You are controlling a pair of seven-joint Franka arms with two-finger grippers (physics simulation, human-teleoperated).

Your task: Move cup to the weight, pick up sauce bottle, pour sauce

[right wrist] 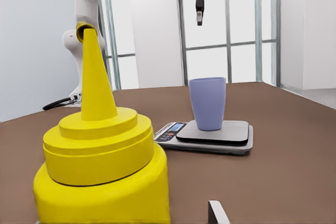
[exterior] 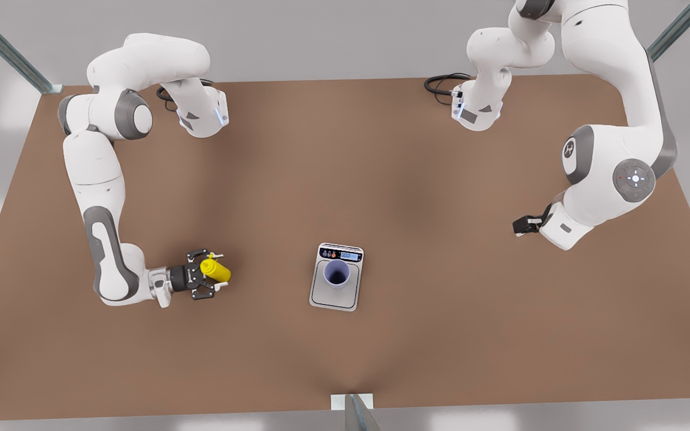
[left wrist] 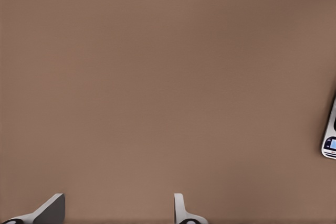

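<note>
- Right gripper (exterior: 212, 273), toward the near edge of the brown tabletop (exterior: 417, 173) on the front view's left: it reaches in level and low, its jaws apart on either side of the bright yellow squeeze bottle with a pointed nozzle cap (exterior: 218, 271). One fingertip (right wrist: 216, 212) shows a gap beside the bottle's body, so the grip seems not yet closed. The level approach suits a side grasp on the cylindrical body, which leaves the nozzle free for tipping.
- Sauce bottle (right wrist: 100, 171): stands upright on the tabletop, nozzle up, well apart from the scale.
- Flat silver-grey kitchen scale with a steel plate and dark display strip (exterior: 333, 297): lies near the middle of the near edge, display toward the far edge.
- Plain lavender-blue tumbler (exterior: 337, 273): sits upright on the scale's plate (right wrist: 231, 132), mouth open to receive sauce; the first step looks done.
- Left gripper (exterior: 523, 225), toward the tabletop's edge on the front view's right: waits above bare tabletop, jaws apart and empty (left wrist: 118, 214), clear of the pouring path.
- Judgement: next comes closing on the bottle, lifting, then carrying it over the cup (right wrist: 208, 103).
</note>
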